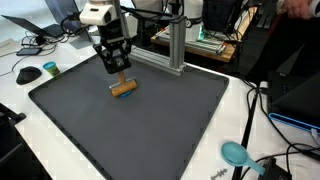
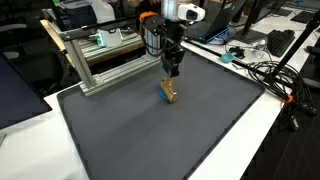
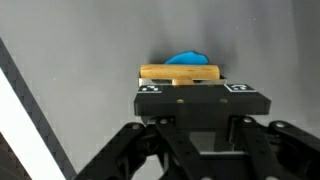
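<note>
A small wooden roller with blue dough under it sits low over the dark grey mat (image 1: 150,130) (image 2: 170,140), near its far side. My gripper (image 1: 119,72) (image 2: 171,72) comes straight down onto it and is shut on its upper end. In the wrist view the gripper (image 3: 192,88) fills the lower half. Just past its black body the wooden roller (image 3: 180,72) shows crosswise, with the blue dough (image 3: 188,58) beyond it. The fingertips themselves are hidden, and I cannot tell whether the roller touches the mat.
An aluminium frame (image 1: 172,45) (image 2: 100,60) stands at the mat's back edge, close to the arm. A teal scoop (image 1: 235,153) (image 2: 228,57) and cables lie on the white table. A mouse (image 1: 28,73) lies off the mat. A person in dark clothes (image 1: 290,50) stands beside the table.
</note>
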You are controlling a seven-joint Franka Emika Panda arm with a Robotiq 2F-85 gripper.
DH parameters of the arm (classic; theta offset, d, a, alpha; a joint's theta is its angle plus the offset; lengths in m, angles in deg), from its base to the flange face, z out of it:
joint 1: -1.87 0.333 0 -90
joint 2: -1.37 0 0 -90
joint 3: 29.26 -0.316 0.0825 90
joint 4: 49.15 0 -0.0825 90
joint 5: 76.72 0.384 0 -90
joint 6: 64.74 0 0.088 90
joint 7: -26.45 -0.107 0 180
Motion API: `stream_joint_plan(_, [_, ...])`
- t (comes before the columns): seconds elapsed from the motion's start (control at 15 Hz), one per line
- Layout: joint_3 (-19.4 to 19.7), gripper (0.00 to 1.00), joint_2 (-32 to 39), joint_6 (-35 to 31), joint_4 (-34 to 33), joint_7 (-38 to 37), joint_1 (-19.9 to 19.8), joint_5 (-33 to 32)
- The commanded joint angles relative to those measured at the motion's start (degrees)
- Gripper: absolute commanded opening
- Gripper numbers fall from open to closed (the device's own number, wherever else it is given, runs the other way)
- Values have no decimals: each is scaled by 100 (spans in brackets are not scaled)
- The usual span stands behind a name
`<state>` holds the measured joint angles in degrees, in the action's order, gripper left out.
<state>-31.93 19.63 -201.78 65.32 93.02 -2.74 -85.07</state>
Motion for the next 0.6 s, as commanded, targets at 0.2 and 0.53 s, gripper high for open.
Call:
stream_joint_plan(0.2, [128, 22, 256, 228, 100, 76, 19, -378])
stream_joint_plan(0.53, [135, 22, 263, 272, 87, 71, 26, -510])
